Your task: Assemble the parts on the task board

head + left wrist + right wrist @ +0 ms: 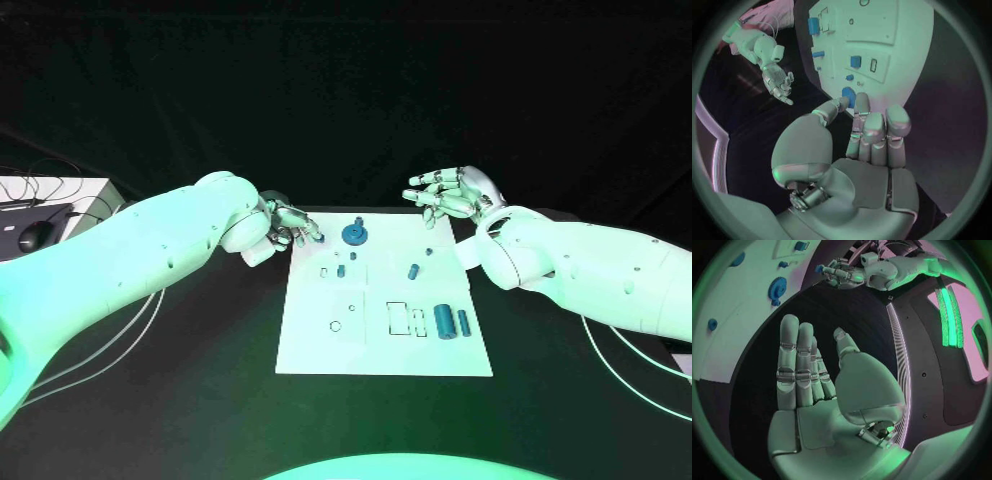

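1. Task board [378, 345], a white plate, lies flat in the middle of the black bench [173, 400], with small blue parts on it
2. A round blue part [355, 236] stands near the board's far edge; two blue cylinders [451, 322] lie side by side near its right edge
3. Left hand [289, 226] sits at the board's far left corner, just beside the round part, fingers curled and close together, holding a small blue part
4. Right hand [450, 195] hovers beyond the far right corner, fingers apart, empty

Blue parts [446, 321] lie on the white task board [325, 350], black table [173, 400].
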Controlling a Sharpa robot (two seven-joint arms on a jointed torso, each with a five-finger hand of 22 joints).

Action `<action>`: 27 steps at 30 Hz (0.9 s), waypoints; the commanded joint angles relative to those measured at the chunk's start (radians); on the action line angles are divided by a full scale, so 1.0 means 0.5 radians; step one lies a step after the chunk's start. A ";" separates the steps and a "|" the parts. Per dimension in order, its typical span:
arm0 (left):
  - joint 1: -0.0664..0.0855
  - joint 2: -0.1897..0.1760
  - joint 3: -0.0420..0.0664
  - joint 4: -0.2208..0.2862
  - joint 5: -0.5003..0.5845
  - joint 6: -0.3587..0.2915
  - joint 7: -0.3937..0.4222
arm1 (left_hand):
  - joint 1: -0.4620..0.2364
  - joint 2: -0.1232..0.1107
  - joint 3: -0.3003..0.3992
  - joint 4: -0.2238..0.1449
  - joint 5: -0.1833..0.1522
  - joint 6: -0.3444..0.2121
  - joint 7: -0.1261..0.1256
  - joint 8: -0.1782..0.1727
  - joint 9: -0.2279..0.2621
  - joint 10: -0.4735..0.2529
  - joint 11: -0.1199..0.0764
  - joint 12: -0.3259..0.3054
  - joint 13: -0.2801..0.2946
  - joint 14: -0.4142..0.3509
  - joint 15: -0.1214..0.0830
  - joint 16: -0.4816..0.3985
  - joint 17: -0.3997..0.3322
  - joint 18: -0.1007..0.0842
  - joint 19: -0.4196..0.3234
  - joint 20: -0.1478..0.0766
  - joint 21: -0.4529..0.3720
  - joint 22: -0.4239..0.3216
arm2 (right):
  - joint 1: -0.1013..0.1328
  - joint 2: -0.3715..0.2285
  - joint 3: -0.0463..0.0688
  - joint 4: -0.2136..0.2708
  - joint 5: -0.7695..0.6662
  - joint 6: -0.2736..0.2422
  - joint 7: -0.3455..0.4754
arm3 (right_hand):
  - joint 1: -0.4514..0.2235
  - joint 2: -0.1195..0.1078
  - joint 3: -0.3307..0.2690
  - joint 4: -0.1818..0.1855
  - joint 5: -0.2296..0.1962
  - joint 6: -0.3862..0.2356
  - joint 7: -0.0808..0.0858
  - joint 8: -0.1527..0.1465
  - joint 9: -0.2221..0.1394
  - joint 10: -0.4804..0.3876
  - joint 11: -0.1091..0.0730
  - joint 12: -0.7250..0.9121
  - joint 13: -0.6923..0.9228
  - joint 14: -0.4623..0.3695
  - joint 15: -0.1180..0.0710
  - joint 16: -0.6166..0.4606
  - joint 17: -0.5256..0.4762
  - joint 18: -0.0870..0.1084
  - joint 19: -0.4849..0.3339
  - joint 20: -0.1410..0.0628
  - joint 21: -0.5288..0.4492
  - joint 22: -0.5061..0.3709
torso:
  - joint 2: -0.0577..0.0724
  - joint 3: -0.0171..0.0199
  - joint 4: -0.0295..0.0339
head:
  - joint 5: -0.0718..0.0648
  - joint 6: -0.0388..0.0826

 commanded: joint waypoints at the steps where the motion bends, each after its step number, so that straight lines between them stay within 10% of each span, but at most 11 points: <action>1: 0.000 -0.036 -0.014 0.085 0.030 -0.073 -0.051 | -0.014 0.031 0.188 -0.207 -0.006 0.084 -0.068 -0.006 0.582 0.050 -0.026 0.004 0.007 0.024 -0.002 0.027 0.039 -0.024 0.021 0.001 0.020 0.009 | -0.001 -0.004 0.001 -0.001 -0.002 0.025 0.012 | -0.010 0.013 -0.003 -0.012 0.009 -0.001 0.017 -0.012 -0.001 -0.005 -0.012 -0.002 -0.002 -0.010 0.001 0.010 0.003 0.039 -0.016 0.000 0.012 0.002 | -0.015 -0.0049 0.011 | -0.004 -0.011; 12: -0.030 -0.173 -0.060 0.326 -0.079 -0.179 -0.069 | 0.024 0.102 -0.009 -0.140 -0.027 0.223 -0.106 -0.113 0.532 0.156 -0.041 -0.068 0.066 0.046 -0.007 0.095 0.192 -0.052 0.057 -0.009 0.092 0.050 | -0.005 -0.014 0.001 -0.002 -0.002 0.027 0.011 | -0.007 0.013 -0.002 -0.014 0.010 0.000 0.017 -0.012 -0.001 -0.005 -0.013 -0.002 -0.002 -0.010 0.001 0.010 0.003 0.039 -0.016 0.000 0.012 0.002 | -0.030 -0.0103 0.023 | -0.008 -0.034; 27: -0.090 -0.139 -0.106 0.394 -0.292 -0.310 -0.042 | 0.014 0.143 -0.040 -0.125 -0.045 0.255 -0.117 -0.125 0.548 0.187 -0.046 -0.093 0.117 0.055 -0.011 0.107 0.234 -0.058 0.058 -0.014 0.091 0.044 | -0.010 -0.007 0.001 -0.007 -0.002 0.032 0.011 | -0.007 0.013 -0.002 -0.014 0.010 0.000 0.017 -0.012 -0.001 -0.005 -0.013 -0.002 -0.002 -0.010 0.001 0.010 0.003 0.039 -0.016 0.000 0.012 0.002 | -0.027 -0.0110 0.023 | -0.004 -0.041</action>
